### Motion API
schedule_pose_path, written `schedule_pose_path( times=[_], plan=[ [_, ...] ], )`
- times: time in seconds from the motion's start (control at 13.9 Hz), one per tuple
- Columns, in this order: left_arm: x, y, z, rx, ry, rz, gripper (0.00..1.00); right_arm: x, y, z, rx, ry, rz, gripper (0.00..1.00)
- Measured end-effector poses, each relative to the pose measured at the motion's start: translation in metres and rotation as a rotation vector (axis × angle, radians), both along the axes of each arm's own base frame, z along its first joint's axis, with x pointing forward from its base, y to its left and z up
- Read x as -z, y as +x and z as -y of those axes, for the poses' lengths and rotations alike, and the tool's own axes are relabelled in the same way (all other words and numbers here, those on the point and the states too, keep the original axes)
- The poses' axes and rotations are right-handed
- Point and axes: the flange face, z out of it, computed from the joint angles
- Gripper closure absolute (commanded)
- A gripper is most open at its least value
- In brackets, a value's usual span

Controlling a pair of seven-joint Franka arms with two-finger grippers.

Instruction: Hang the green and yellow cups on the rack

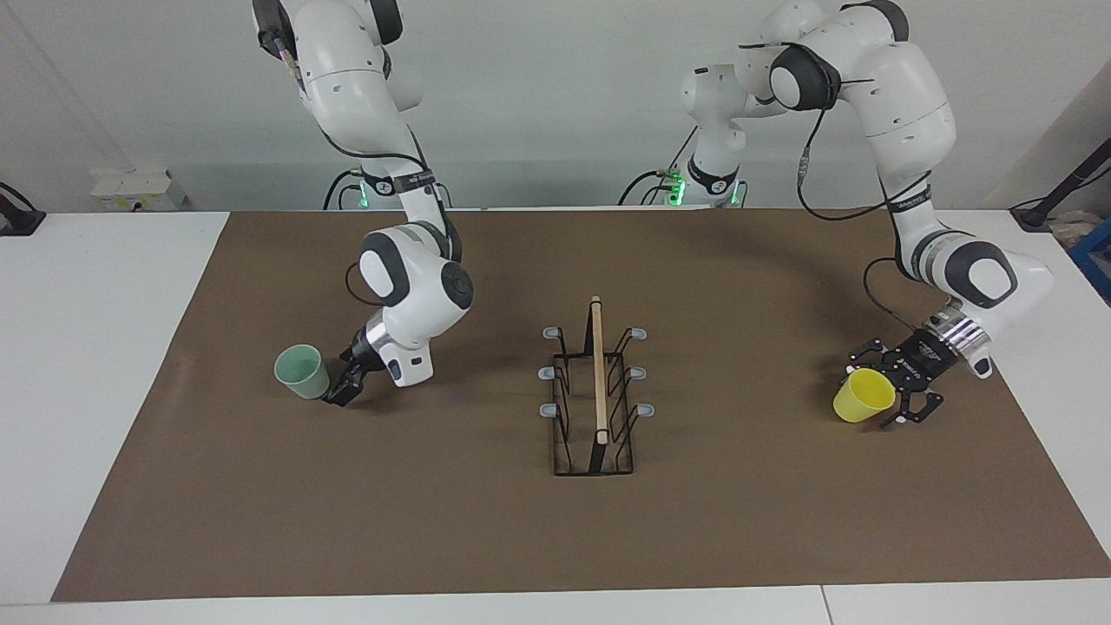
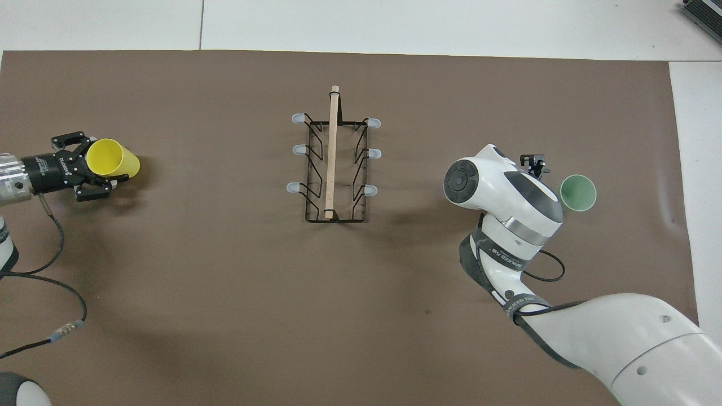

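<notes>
- Yellow cup (image 2: 113,159), standing upright at the left arm's end of the table (image 2: 395,25), is straddled at its rim by the left gripper (image 2: 97,165), fingers wide open, nothing held.
- Rack (image 2: 334,163) at mid-table is bare; the approach should be kept clear of its prongs.
- Green cup (image 2: 578,193) is flanked by the open, empty right gripper (image 1: 337,391); closing should be centred on its wall.

Rack (image 1: 595,391) mid-mat (image 1: 555,538); one cup (image 1: 301,371) toward each arm's end.
</notes>
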Motion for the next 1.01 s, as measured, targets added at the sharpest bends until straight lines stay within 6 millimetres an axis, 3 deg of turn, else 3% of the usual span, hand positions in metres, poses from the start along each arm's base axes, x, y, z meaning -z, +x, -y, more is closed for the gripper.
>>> schedule_pose_path(
  times=[0.29,0.36,0.58,0.65,0.86,1.01],
  plan=[
    [0.001,0.003,0.012,0.004,0.011,0.006,0.04,0.018,-0.013,0.006,-0.082,-0.052,-0.021,0.00],
    [-0.001,0.005,0.015,0.003,0.023,0.012,0.31,0.023,-0.018,0.008,-0.123,-0.080,-0.029,0.00],
    [-0.007,0.010,0.025,0.027,0.052,0.049,0.86,0.031,-0.029,0.013,-0.217,-0.140,-0.077,0.00],
    [-0.009,0.012,0.029,0.038,0.063,0.064,1.00,0.031,-0.029,0.013,-0.237,-0.148,-0.093,0.00],
    [-0.019,0.017,0.038,0.059,0.095,0.107,1.00,0.027,-0.028,0.021,-0.293,-0.191,-0.117,0.00],
    [-0.040,0.023,0.041,0.084,0.132,0.163,1.00,0.026,-0.025,0.032,-0.330,-0.222,-0.151,0.00]
  ],
)
